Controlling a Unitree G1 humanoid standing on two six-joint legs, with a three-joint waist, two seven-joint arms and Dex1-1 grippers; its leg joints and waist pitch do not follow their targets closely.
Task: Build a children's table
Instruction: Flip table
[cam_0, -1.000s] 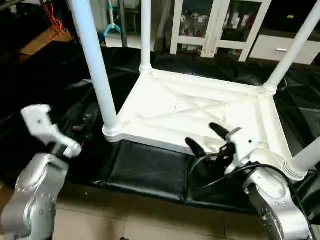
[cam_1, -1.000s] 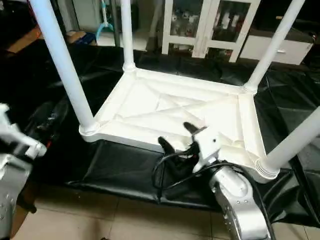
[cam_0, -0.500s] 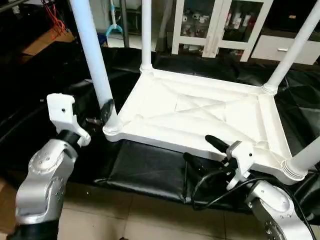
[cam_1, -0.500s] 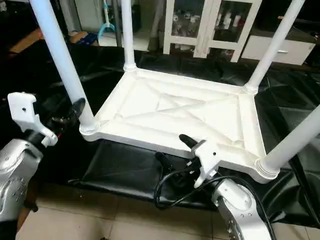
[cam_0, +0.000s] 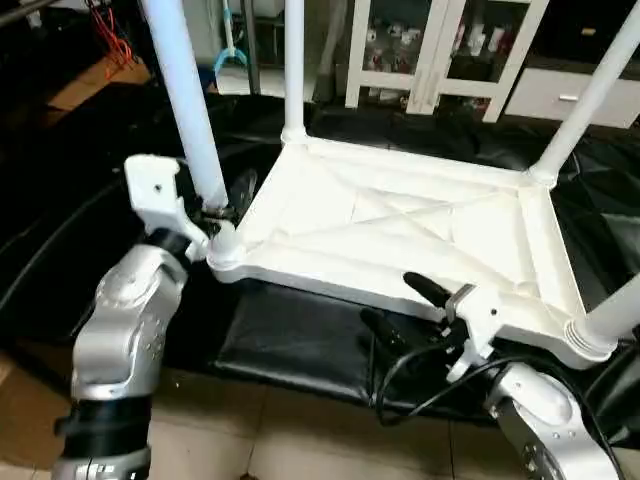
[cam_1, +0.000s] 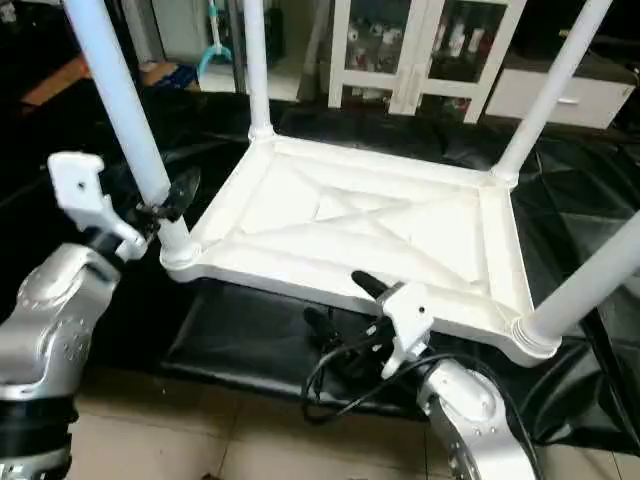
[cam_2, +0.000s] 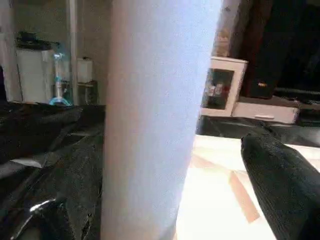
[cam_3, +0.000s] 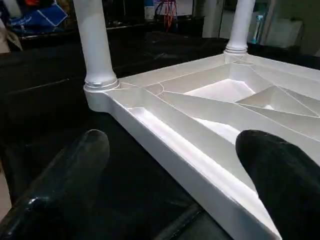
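Upturned table (cam_0: 400, 225) on black mat (cam_0: 290, 340) (tiled floor (cam_0: 300, 450)); both pincers (cam_0: 222, 205) (cam_0: 400, 305) wide.

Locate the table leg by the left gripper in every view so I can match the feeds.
Left eye view: near-left leg, upper left, left gripper around its base.
Right eye view: leg, upper left.
Left wrist view: leg, centre.
Right wrist view: leg, at the corner socket.
Shared landmark: X-ribbed table top.

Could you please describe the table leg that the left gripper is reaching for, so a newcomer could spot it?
The white tabletop lies upside down on black mats, four legs standing up. The one meant is the near-left leg, the only one with the left gripper open around its base.
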